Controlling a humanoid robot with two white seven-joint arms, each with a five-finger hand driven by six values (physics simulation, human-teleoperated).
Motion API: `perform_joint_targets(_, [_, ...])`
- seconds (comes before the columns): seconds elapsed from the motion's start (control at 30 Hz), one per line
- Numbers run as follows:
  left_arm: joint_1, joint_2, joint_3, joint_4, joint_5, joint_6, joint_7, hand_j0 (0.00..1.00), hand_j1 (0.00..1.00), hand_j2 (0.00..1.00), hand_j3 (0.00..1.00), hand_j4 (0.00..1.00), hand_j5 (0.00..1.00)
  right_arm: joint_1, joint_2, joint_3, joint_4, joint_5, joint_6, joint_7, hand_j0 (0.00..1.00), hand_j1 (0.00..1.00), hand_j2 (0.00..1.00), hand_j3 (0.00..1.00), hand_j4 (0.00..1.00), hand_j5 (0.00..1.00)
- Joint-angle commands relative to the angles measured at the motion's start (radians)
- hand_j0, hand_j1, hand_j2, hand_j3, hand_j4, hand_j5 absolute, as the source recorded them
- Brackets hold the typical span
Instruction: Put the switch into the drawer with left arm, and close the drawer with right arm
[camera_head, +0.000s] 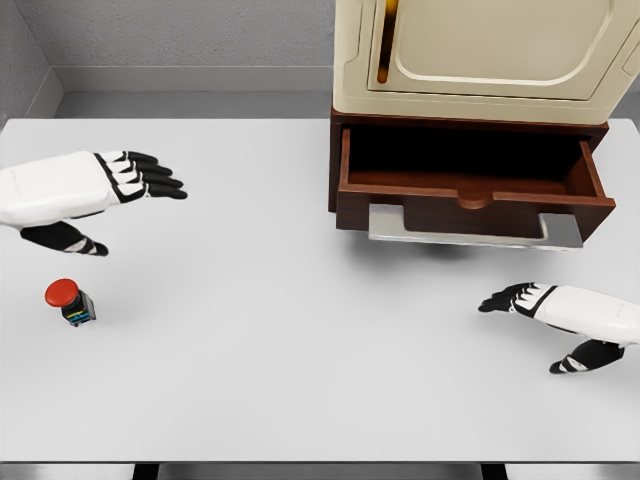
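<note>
The drawer (470, 178) stands pulled out and seemingly empty, and the switch (70, 301) waits upright on the bench (300, 300), just below the left hand (95, 190), fingers spread, holding nothing. The right hand (560, 320) hovers open below the drawer, ready to push.

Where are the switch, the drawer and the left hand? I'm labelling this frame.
switch (63, 291): head view, red button top.
drawer (475, 205): head view, front panel.
left hand (100, 185): head view, the palm.

Grey speckled wall (190, 30) behind a white table (290, 340), cream cabinet (490, 50) above
</note>
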Motion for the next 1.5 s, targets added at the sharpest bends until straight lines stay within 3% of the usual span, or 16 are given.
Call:
perform_joint_targets(0.0, [0.0, 0.005, 0.007, 0.0, 0.0, 0.002, -0.019, 1.0, 1.0, 1.0, 1.0, 1.0, 1.0, 0.0, -0.003, -0.002, 0.001, -0.007, 0.002, 0.0, 1.0, 1.0, 1.0, 1.0, 1.0, 1.0])
perform_joint_targets(0.07, [0.003, 0.013, 0.011, 0.0, 0.009, 0.002, -0.022, 1.0, 1.0, 1.0, 1.0, 1.0, 1.0, -0.003, -0.003, -0.002, 0.001, -0.007, 0.002, -0.001, 1.0, 1.0, 1.0, 1.0, 1.0, 1.0])
perform_joint_targets(0.17, [0.018, 0.102, 0.043, 0.009, 0.009, 0.002, -0.026, 1.0, 1.0, 1.0, 1.0, 1.0, 1.0, -0.003, -0.014, -0.003, -0.002, -0.007, 0.002, -0.012, 1.0, 1.0, 1.0, 1.0, 1.0, 1.0])
perform_joint_targets(0.27, [0.029, 0.126, 0.046, 0.059, 0.009, 0.002, -0.029, 1.0, 1.0, 1.0, 1.0, 1.0, 1.0, -0.003, -0.031, -0.009, -0.002, -0.007, 0.002, -0.012, 1.0, 1.0, 1.0, 1.0, 1.0, 1.0])
perform_joint_targets(0.4, [0.117, 0.149, 0.048, 0.11, 0.006, 0.002, -0.029, 1.0, 1.0, 1.0, 1.0, 1.0, 1.0, 0.0, -0.052, -0.011, -0.002, -0.008, 0.002, -0.015, 1.0, 1.0, 1.0, 1.0, 1.0, 1.0])
perform_joint_targets(0.6, [0.186, 0.176, 0.039, 0.162, -0.006, 0.002, -0.028, 1.0, 1.0, 1.0, 1.0, 1.0, 1.0, 0.003, -0.049, -0.009, -0.002, -0.008, 0.002, -0.013, 1.0, 1.0, 1.0, 1.0, 1.0, 1.0])
perform_joint_targets(0.67, [0.204, 0.16, 0.039, 0.158, -0.06, 0.002, -0.026, 1.0, 1.0, 1.0, 1.0, 1.0, 1.0, 0.005, -0.049, -0.009, -0.001, -0.008, 0.002, -0.007, 1.0, 1.0, 1.0, 1.0, 1.0, 1.0])
perform_joint_targets(0.9, [0.261, 0.061, 0.039, 0.145, -0.057, 0.002, -0.002, 1.0, 1.0, 1.0, 1.0, 1.0, 1.0, -0.003, -0.032, -0.011, -0.001, -0.008, 0.002, 0.045, 1.0, 1.0, 1.0, 1.0, 1.0, 1.0])
perform_joint_targets(1.27, [0.284, 0.068, 0.037, 0.19, -0.06, 0.002, 0.03, 1.0, 1.0, 1.0, 1.0, 1.0, 1.0, -0.002, -0.032, -0.011, -0.001, -0.008, 0.002, 0.045, 1.0, 1.0, 1.0, 1.0, 1.0, 1.0])
perform_joint_targets(1.47, [0.296, 0.062, 0.036, 0.208, -0.081, 0.002, 0.026, 0.68, 0.68, 0.68, 0.68, 0.68, 0.68, -0.002, -0.035, -0.011, -0.001, -0.008, 0.002, 0.045, 1.0, 1.0, 1.0, 1.0, 1.0, 1.0])
